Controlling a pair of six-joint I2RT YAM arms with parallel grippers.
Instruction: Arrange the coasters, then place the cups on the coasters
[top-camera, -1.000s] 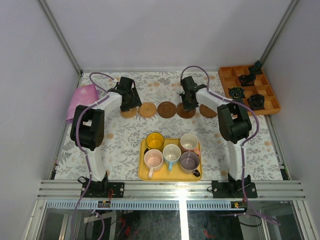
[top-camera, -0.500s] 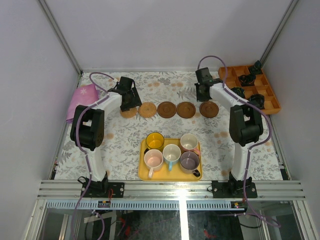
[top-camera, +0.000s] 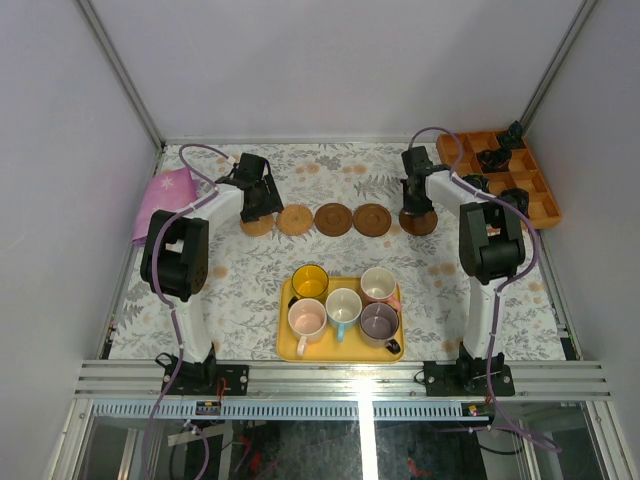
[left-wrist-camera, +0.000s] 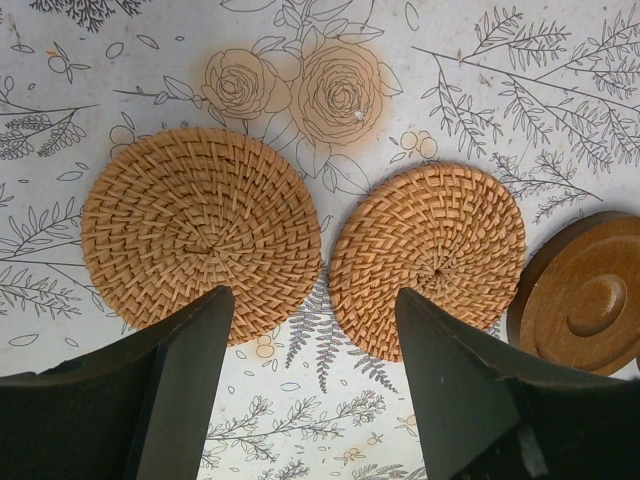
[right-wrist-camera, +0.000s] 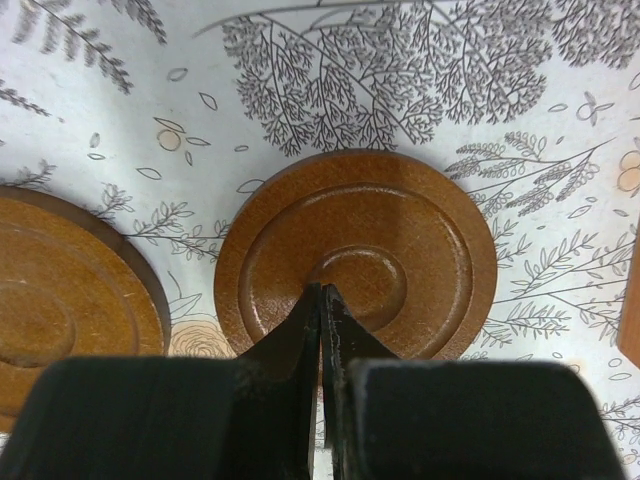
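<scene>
Top external view: my right end effector (top-camera: 414, 208), shut and empty, has swung over the end dark brown wooden disc coaster (right-wrist-camera: 400, 200); left end effector (left-wrist-camera: 310, 295) hangs open, empty. Arranging looks nearly done.

Tan woven coaster (left-wrist-camera: 428, 258) flat on floral tablecloth (left-wrist-camera: 480, 90), second woven coaster (left-wrist-camera: 200, 235) just beside it, narrow gap between, dark ringed wooden coaster (left-wrist-camera: 585, 295) near its opposite side, partly cropped, left gripper (left-wrist-camera: 312, 300) fingers parted, holding nothing, one tip overlapping its lower edge.

No readable text, label or number shows anywhere.
</scene>
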